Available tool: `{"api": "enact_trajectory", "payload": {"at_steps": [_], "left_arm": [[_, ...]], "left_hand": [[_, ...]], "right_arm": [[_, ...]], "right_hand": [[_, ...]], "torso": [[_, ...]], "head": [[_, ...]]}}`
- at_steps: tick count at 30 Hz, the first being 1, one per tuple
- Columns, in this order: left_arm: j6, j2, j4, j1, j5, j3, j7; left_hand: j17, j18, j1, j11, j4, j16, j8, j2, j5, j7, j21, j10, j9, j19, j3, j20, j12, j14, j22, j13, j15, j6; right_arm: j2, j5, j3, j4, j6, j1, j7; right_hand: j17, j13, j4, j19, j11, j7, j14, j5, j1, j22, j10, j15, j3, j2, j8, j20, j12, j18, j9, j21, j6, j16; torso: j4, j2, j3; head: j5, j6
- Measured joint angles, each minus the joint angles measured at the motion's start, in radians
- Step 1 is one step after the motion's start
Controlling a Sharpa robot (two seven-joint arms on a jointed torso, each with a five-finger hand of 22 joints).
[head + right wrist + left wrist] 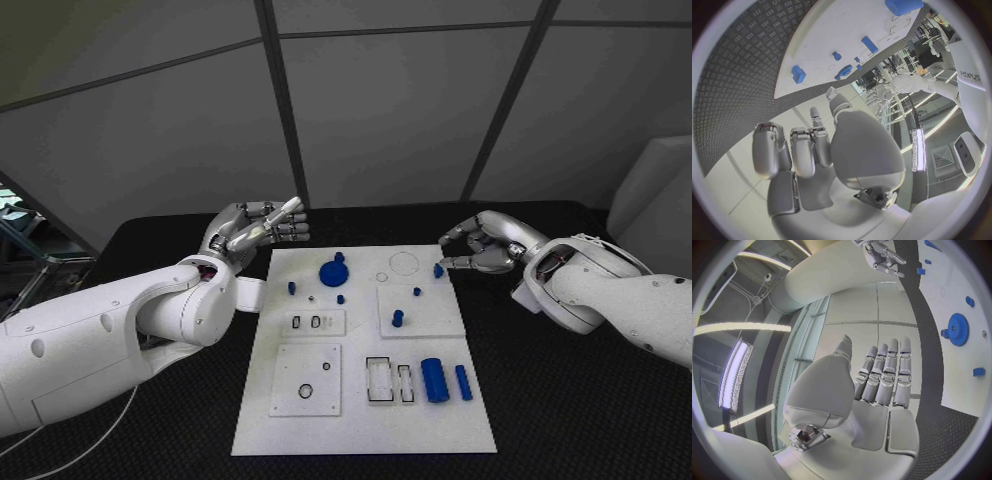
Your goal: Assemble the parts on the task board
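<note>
Task board (361, 400) mid-table (577, 420); two hands up at its far end.
Board carries one gear (333, 272), two cylinders (434, 380), several small pegs. Left hand (260, 228) open-fingered, empty; right hand (476, 245) closed, empty.

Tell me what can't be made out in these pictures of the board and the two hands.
- Right hand, head view: a small blue piece on the board lines up with its fingertips; how far below them, this view can't tell.
- Outlined slots on the white board, head view: depth and fit too small to judge.
- Blue gear, left wrist view: teeth blurred near the rim.
</note>
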Motion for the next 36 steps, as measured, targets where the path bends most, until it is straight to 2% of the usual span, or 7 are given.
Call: {"api": "enact_trajectory", "payload": {"at_steps": [3, 5, 12, 19, 26, 34, 36], "left_arm": [[0.002, 0.004, -0.003, 0.000, 0.000, 0.000, 0.000], [0.004, 0.006, -0.004, -0.001, 0.000, 0.000, 0.000], [0.010, 0.010, -0.009, -0.003, 0.000, 0.000, 0.000], [0.014, 0.013, -0.012, -0.004, 0.000, 0.000, -0.001], [0.017, 0.015, -0.014, -0.004, 0.000, 0.000, -0.002], [0.020, 0.015, -0.022, -0.004, 0.000, 0.000, -0.005], [0.020, 0.015, -0.024, -0.004, 0.000, 0.000, -0.005]], "left_hand": [[0.000, 0.000, 0.000, -0.003, 0.000, 0.000, 0.000, 0.000, 0.000, -0.004, 0.000, 0.004, 0.000, 0.000, 0.000, 0.000, 0.000, 0.000, 0.000, 0.000, 0.000, 0.004], [0.000, 0.000, 0.000, -0.003, 0.000, 0.000, 0.000, 0.000, 0.000, -0.004, 0.000, 0.004, 0.000, 0.000, 0.000, 0.000, 0.000, 0.000, 0.000, 0.000, 0.000, 0.003], [0.001, 0.000, 0.000, -0.003, 0.000, 0.000, 0.000, 0.000, 0.000, -0.003, 0.000, 0.004, 0.000, 0.000, 0.000, 0.000, 0.004, 0.000, 0.000, 0.000, 0.000, 0.003], [0.001, 0.000, 0.000, -0.003, 0.000, 0.000, 0.000, 0.000, 0.000, -0.004, 0.000, 0.003, 0.000, 0.000, 0.000, 0.000, 0.004, 0.000, 0.000, 0.000, 0.000, 0.003], [0.002, 0.000, 0.000, -0.003, 0.000, 0.000, 0.000, 0.000, 0.000, -0.003, 0.000, 0.003, 0.000, 0.000, 0.000, 0.000, 0.004, 0.000, 0.001, 0.000, 0.000, 0.003], [0.002, 0.000, 0.004, -0.003, -0.003, 0.000, -0.004, 0.004, 0.000, -0.003, 0.005, 0.003, 0.000, 0.000, -0.003, 0.000, 0.004, 0.003, 0.001, 0.000, 0.004, 0.003], [0.002, 0.000, 0.004, -0.003, -0.003, 0.000, -0.004, 0.004, 0.000, -0.003, 0.005, 0.003, 0.000, 0.000, -0.003, 0.000, 0.004, 0.003, 0.001, 0.000, 0.003, 0.003]], "right_arm": [[0.002, 0.006, 0.000, -0.025, 0.010, 0.000, 0.016], [0.009, 0.007, 0.000, -0.047, 0.018, 0.000, 0.026], [0.044, 0.003, 0.000, -0.105, 0.046, -0.002, 0.045], [0.073, -0.011, 0.000, -0.149, 0.075, -0.007, 0.052], [0.084, -0.031, 0.000, -0.170, 0.098, -0.018, 0.053], [0.091, -0.049, -0.001, -0.181, 0.114, -0.028, 0.053], [0.092, -0.052, -0.001, -0.183, 0.116, -0.029, 0.053]], "right_hand": [[0.000, 0.000, -0.007, -0.004, -0.006, 0.000, 0.004, 0.000, 0.004, 0.000, -0.001, -0.004, -0.001, 0.004, 0.000, -0.004, 0.000, 0.000, -0.001, 0.000, 0.000, 0.000], [0.000, 0.000, -0.007, -0.004, -0.007, 0.000, 0.004, 0.003, 0.011, 0.000, 0.000, -0.004, -0.001, -0.003, 0.000, -0.004, 0.000, 0.000, -0.002, 0.000, 0.000, 0.000], [0.000, 0.000, -0.014, -0.004, -0.007, 0.000, 0.004, 0.004, 0.019, 0.000, 0.000, -0.004, 0.001, 0.006, 0.000, -0.004, 0.000, 0.000, -0.002, 0.000, 0.000, 0.000], [0.000, 0.000, -0.029, -0.004, -0.007, -0.004, 0.004, 0.025, 0.038, 0.000, 0.000, -0.004, 0.007, 0.014, 0.000, -0.004, 0.000, 0.000, -0.002, 0.000, 0.004, 0.000], [0.000, 0.000, -0.037, -0.004, -0.007, -0.004, 0.004, 0.029, 0.049, 0.000, 0.000, -0.004, 0.010, 0.014, 0.000, -0.004, 0.000, 0.000, -0.002, 0.000, 0.010, 0.000], [0.001, 0.000, -0.037, -0.004, -0.007, -0.001, 0.004, 0.029, 0.049, 0.000, 0.000, -0.004, 0.010, 0.014, 0.000, -0.004, 0.000, 0.000, -0.002, 0.000, 0.013, 0.000], [0.001, 0.000, -0.037, -0.004, -0.007, -0.005, 0.004, 0.029, 0.049, 0.000, 0.000, -0.004, 0.010, 0.014, 0.000, -0.004, 0.000, 0.000, -0.002, 0.000, 0.017, 0.000]], "torso": [[0.0002, 0.000, 0.0000], [0.0008, 0.001, -0.0002], [0.0025, 0.001, -0.0017], [0.0032, 0.001, -0.0040], [0.0037, 0.001, -0.0055], [0.0035, 0.001, -0.0055], [0.0029, 0.001, -0.0054]], "head": [[-0.009, 0.000], [-0.013, 0.001], [-0.017, -0.003], [-0.021, -0.007], [-0.022, -0.009], [-0.021, -0.012], [-0.021, -0.012]]}}
